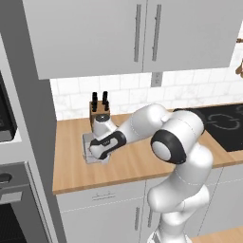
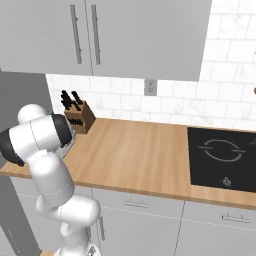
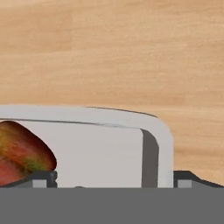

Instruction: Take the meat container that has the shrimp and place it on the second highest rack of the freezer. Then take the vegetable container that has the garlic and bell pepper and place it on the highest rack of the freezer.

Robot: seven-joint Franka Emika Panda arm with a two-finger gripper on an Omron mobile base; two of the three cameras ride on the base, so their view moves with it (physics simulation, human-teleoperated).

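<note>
A light grey container (image 3: 100, 148) with a rounded rim sits on the wooden counter (image 3: 113, 52). In its left part lies a glossy red piece with greenish patches (image 3: 22, 153), seemingly the bell pepper. My gripper (image 3: 116, 180) is open wide and low over the container's right end, one fingertip (image 3: 43, 179) inside the wall and the other outside it. From the left base view the hand (image 1: 97, 156) hangs over the grey container (image 1: 87, 142) at the counter's left. Garlic and shrimp are hidden; the freezer is out of view.
A knife block (image 1: 99, 111) stands just behind the container against the tiled wall. A black cooktop (image 1: 223, 123) lies at the counter's right end. Wall cabinets (image 1: 137, 33) hang above. A tall grey panel (image 1: 38, 142) and an oven (image 1: 9, 190) flank the left.
</note>
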